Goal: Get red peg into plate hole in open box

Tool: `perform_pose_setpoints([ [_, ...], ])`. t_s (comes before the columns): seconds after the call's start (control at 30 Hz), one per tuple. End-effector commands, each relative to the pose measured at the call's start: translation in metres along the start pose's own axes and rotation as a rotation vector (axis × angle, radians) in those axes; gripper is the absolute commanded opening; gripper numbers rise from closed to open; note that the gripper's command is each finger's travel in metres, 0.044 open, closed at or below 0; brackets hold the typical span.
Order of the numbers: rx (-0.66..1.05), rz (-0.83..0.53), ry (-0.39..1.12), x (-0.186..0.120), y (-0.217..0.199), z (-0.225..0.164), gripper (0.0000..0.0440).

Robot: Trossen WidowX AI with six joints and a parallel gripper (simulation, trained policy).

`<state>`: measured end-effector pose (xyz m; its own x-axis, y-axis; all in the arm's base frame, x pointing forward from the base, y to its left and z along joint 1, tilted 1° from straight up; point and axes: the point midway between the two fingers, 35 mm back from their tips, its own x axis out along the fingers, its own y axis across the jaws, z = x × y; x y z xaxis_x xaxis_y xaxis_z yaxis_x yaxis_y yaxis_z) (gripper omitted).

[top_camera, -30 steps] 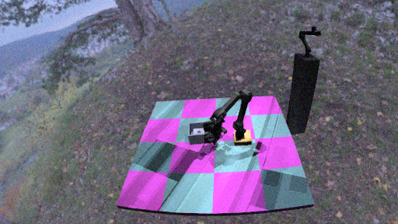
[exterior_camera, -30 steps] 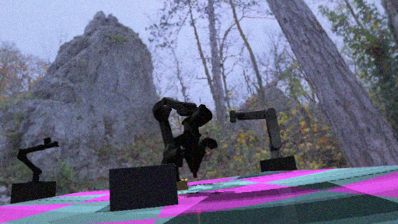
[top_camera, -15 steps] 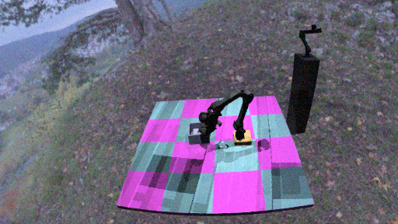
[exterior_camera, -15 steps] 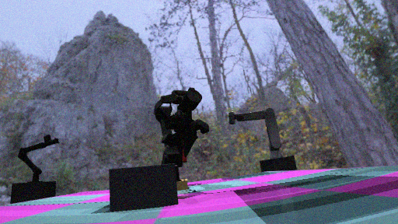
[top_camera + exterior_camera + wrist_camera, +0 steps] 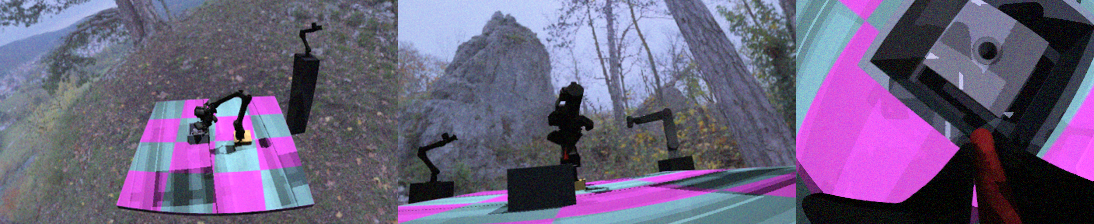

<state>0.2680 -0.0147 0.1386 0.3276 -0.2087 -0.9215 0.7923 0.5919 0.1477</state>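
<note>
On the checkered table [image 5: 237, 190] [image 5: 631, 200] [image 5: 871, 165], the gripper [image 5: 203, 125] [image 5: 567, 149] [image 5: 984, 150] clamps the red peg [image 5: 566, 154] [image 5: 986, 155]; the plate's hole [image 5: 987, 50] lies ahead of its tip.

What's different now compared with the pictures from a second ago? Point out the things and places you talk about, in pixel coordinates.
The arm has swung its gripper [image 5: 200, 126] [image 5: 566, 152] toward the open box [image 5: 198, 138] [image 5: 542, 187] [image 5: 888, 80], carrying the red peg [image 5: 566, 154] [image 5: 986, 155], which is still gripped. In the top view, the gripper was beside the box and now covers part of it. The box and the yellow block [image 5: 246, 138] [image 5: 580, 184] have stayed put.
</note>
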Motion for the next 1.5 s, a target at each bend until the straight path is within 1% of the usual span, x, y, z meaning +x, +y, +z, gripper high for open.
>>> perform_pose_setpoints([
  [0.0,0.021,-0.005,-0.007,0.007,-0.001,0.013,0.0000],
  [0.53,0.104,-0.024,-0.003,0.039,-0.008,0.052,0.0007],
  [0.77,0.118,-0.038,0.028,0.055,-0.010,0.057,0.0011],
  [1.0,0.110,-0.067,0.064,0.075,-0.013,0.056,0.0004],
  [1.07,0.102,-0.077,0.073,0.080,-0.014,0.056,0.0021],
  [1.1,0.098,-0.081,0.077,0.082,-0.014,0.056,0.0039],
  [1.23,0.075,-0.096,0.089,0.089,-0.015,0.057,0.0133],
  [1.27,0.067,-0.101,0.093,0.090,-0.016,0.058,0.0150],
  [1.3,0.058,-0.110,0.099,0.091,-0.017,0.058,0.0158],
  [1.47,0.036,-0.122,0.099,0.092,-0.013,0.067,0.0166],
])
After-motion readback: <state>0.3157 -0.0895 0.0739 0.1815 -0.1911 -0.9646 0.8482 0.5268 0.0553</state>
